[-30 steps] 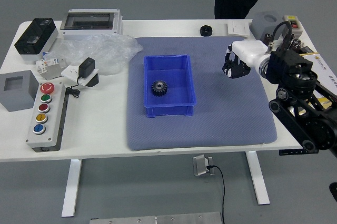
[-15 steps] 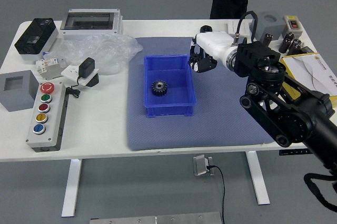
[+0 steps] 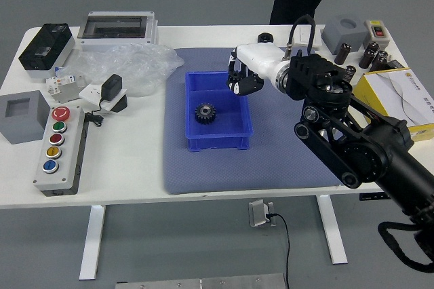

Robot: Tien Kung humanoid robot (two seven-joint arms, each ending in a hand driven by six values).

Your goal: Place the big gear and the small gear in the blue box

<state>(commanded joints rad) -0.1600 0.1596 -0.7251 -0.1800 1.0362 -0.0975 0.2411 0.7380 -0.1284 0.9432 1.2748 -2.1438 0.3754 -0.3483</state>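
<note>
The blue box (image 3: 232, 141) stands on the blue-grey mat. Inside it, toward the left, lies a dark toothed gear (image 3: 205, 113); whether it is the big or the small one, I cannot tell. My right hand (image 3: 243, 80), with its white back, is over the upper right part of the box and covers that corner. Its dark underside blends together, so whether it holds a second gear is unclear. My left hand is out of view.
A black round object (image 3: 265, 38) sits at the table's far edge, near a person's dark-clothed legs. Clear plastic wrap (image 3: 129, 68) and a button panel (image 3: 60, 150) are left of the mat. A yellow-edged box (image 3: 400, 95) and black cylinders stand at right.
My right hand has moved left, from above the mat's right side to over the box's upper right part. The gear in the box has stayed in place.
</note>
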